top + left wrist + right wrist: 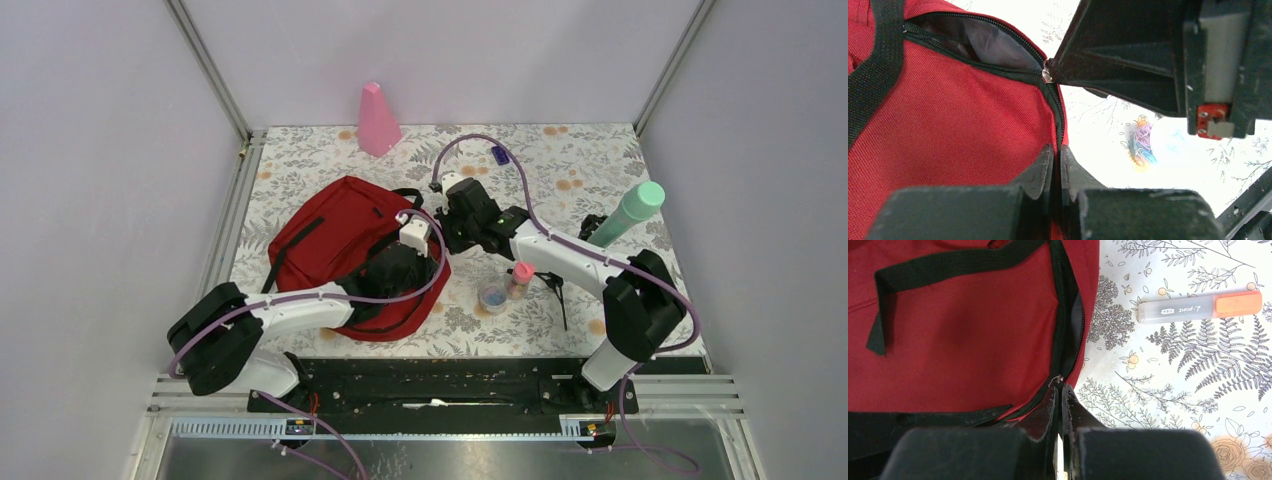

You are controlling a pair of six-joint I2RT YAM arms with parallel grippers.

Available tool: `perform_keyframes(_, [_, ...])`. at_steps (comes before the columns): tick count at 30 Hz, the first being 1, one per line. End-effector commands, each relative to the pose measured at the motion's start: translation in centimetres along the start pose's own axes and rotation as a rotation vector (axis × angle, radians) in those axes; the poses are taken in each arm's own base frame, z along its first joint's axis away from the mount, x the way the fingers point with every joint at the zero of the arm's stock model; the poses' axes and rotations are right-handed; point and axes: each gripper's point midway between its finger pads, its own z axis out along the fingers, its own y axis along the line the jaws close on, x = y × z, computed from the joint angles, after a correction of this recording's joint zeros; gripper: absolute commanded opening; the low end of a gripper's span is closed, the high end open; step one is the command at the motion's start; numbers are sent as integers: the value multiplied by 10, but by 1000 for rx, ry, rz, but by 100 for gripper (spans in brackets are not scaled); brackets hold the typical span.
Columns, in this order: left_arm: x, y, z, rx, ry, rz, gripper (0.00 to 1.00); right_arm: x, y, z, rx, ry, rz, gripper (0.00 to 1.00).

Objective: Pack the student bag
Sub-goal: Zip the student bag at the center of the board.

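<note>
Overhead view: even, diffuse light fell from above, and the arms (300,305) cast only faint, soft shadows on the floral tablecloth (600,160). Left wrist view: the cloth beyond the student bag (948,130) burned out to near white; the left fingers (1038,172) were blurred. Right wrist view: print sharp, right fingers (1040,412) soft.

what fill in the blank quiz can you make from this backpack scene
The student bag is dark ___ with black straps.
The highlighter lying beside it has an ___ cap.
The cone standing beyond the bag is ___.
The left gripper and right gripper both have their jaws ___.
Missing words: red; orange; pink; shut.
</note>
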Motion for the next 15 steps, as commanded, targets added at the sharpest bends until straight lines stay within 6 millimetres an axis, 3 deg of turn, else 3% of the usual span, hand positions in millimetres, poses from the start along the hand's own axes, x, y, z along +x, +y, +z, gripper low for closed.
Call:
perform_keyframes(1, [-6,-12,-6,79,-38,-13,0,-25,-16,1,97,-46,30,0])
perform_keyframes(15, [44,-1,-37,118,95,-25,0,-31,-32,28,165,-14,-3,0])
